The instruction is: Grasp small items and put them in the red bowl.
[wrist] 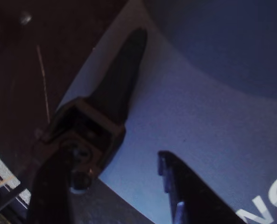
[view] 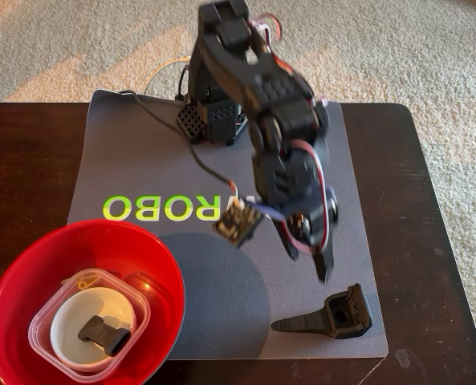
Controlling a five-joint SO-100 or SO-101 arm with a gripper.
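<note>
Dark brown wooden table (view: pixel 29 172) stood on beige carpet (view: pixel 77 40). A grey mat (view: pixel 141 152) with yellow-green "ROBO" lettering (view: pixel 161 208) covered the table's middle; a darker round patch (view: pixel 225 293) showed on the mat below the lettering. All places below are given relative to the mat, in the fixed view.

Black robot arm (view: pixel 254 88) rose from the mat's far edge and leaned over its right-centre, red-white wires (view: pixel 322 188) looping along it. A small circuit board (view: pixel 238 223) hung just left of the wrist.

Gripper (view: pixel 306 257) hovered above the mat's lower right, fingers spread fairly wide and holding nothing; the wrist view showed one finger (wrist: pixel 196 196) over bare mat and the other to the left, near the part's block end.

Black pointed plastic part (view: pixel 326 315) lay flat near the mat's lower right corner, tip pointing left, just below the gripper, apart from it. Nothing lay between them.

Red bowl (view: pixel 37 273) sat overlapping the mat's lower left corner. Inside it stood the clear square plastic tub (view: pixel 45 321), holding the small white round bowl (view: pixel 81 313), with a small dark piece (view: pixel 105 333) lying in that. A yellowish bit (view: pixel 81 282) showed at the tub's far rim, too small to identify.
</note>
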